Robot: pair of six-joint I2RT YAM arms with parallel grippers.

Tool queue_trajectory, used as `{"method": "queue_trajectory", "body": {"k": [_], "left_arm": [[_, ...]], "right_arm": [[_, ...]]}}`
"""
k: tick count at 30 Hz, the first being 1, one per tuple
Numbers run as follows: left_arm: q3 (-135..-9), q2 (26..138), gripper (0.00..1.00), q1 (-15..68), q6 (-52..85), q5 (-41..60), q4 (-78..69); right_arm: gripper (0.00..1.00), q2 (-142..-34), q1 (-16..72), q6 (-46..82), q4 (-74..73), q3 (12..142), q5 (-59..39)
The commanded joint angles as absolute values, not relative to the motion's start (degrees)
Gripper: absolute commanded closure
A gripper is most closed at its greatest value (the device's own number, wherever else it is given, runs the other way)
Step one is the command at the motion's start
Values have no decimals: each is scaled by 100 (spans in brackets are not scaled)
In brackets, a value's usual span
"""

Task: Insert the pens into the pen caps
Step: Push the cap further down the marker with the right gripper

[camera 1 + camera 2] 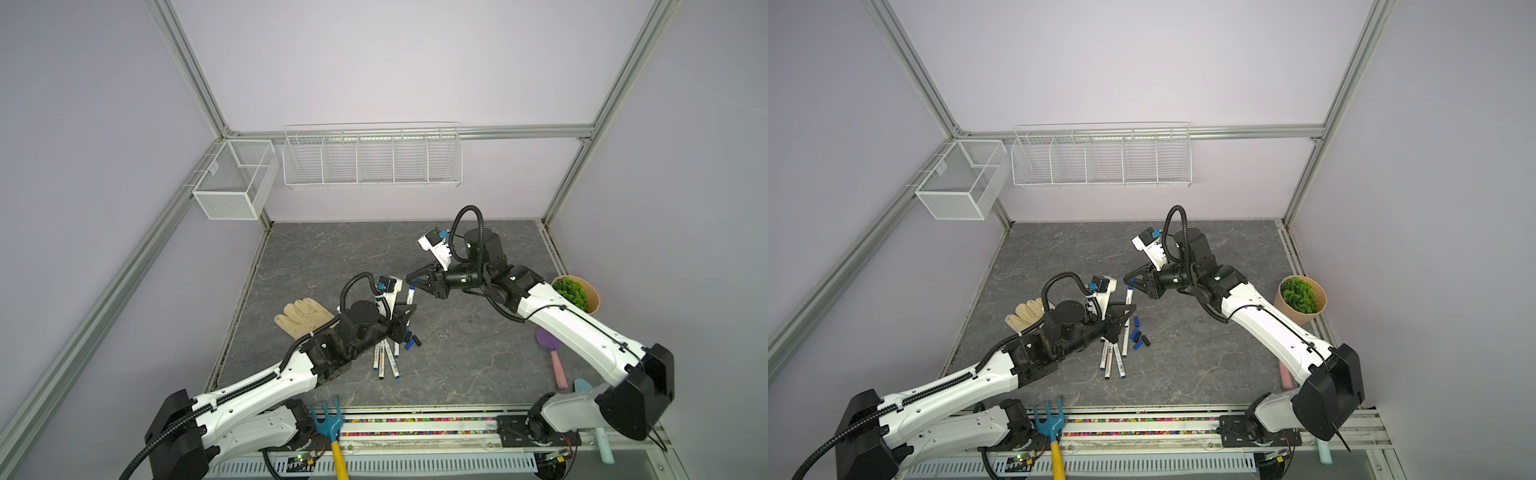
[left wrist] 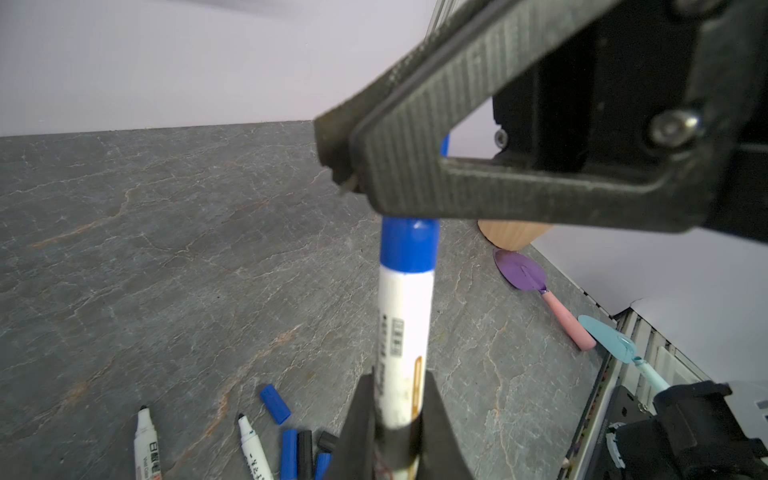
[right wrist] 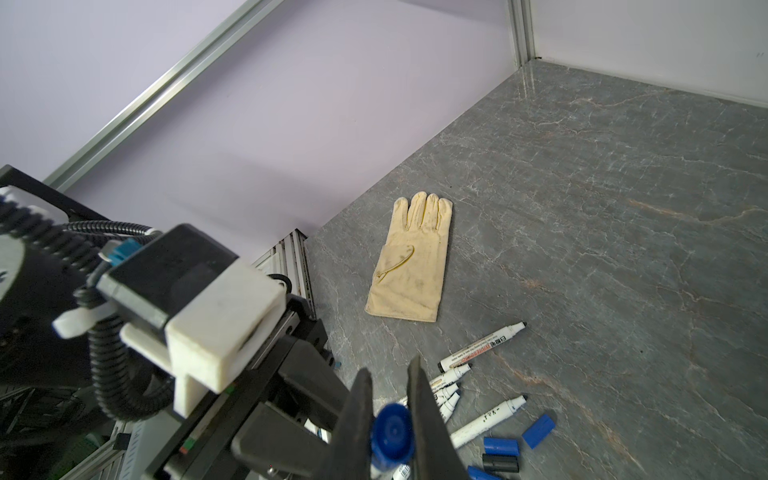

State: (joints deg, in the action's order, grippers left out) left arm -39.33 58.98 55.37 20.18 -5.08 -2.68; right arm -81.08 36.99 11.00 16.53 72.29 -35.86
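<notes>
My left gripper [image 2: 400, 376] is shut on the lower barrel of a white pen [image 2: 405, 324], which stands raised above the table. A blue pen cap [image 2: 409, 245] sits over the pen's far end, and my right gripper [image 3: 390, 368] is shut on that cap [image 3: 392, 432]. In both top views the two grippers [image 1: 405, 316] [image 1: 415, 282] meet at this pen [image 1: 1129, 297] near the table's middle. Several loose pens [image 1: 386, 357] [image 3: 482, 347] lie below them, next to several blue and black caps [image 1: 411, 338] [image 3: 500, 446].
A cream glove [image 1: 303, 318] lies left of the pens. A potted green plant [image 1: 577, 293] and a purple trowel [image 1: 548, 338] are at the right. A blue fork with a yellow handle [image 1: 328, 424] lies at the front edge. Wire baskets [image 1: 372, 158] hang on the back wall.
</notes>
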Motion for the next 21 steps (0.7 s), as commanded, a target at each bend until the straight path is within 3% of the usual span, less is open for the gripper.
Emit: {"method": "queue_trajectory", "body": {"k": [1,9,15,21], "left_arm": [[-4428,5476,100,5132,2847,-2034,-1408],[-4394,5641,100,5130,2921,-2279,-1414],[-4421,5802,100,5131,2951,-2180,-1476],[-4478,5981,100,5117,2971,-2149,-1602]], "right_arm": [[90,-8180,3781,898,3596,6780,-3612],[90,-8300,4029,635,3979,6715,-3310],[90,-8046,3257,1501,2930,6438,-4553],[89,-8518,3829,445,4362,7016,-3567]]}}
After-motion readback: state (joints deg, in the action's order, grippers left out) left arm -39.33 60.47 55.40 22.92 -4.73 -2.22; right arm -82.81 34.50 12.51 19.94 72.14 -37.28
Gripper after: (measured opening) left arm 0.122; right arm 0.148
